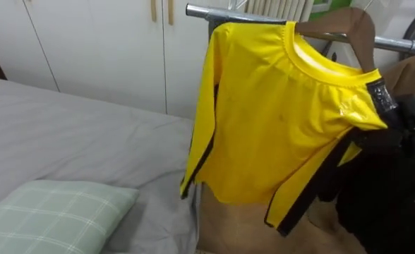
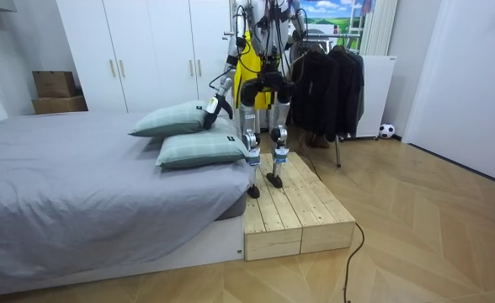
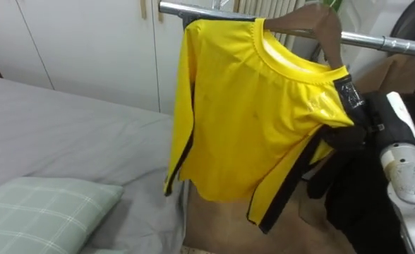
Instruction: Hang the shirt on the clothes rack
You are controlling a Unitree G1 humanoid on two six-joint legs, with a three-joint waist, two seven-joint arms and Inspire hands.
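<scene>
Our right hand (image 3: 356,135) clamps the shoulder of the yellow shirt (image 3: 250,120) on its wooden hanger (image 3: 313,17) at the rail (image 3: 380,42); light, limp and slick, we reckon it best gripped through the hanger

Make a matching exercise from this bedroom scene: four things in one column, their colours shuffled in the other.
Things:
1. shirt
2. pillow
3. hanger
4. bed cover

Colours:
A. grey
B. brown
C. yellow with black trim
D. pale green check

Pairs: 1-C, 2-D, 3-B, 4-A.
</scene>
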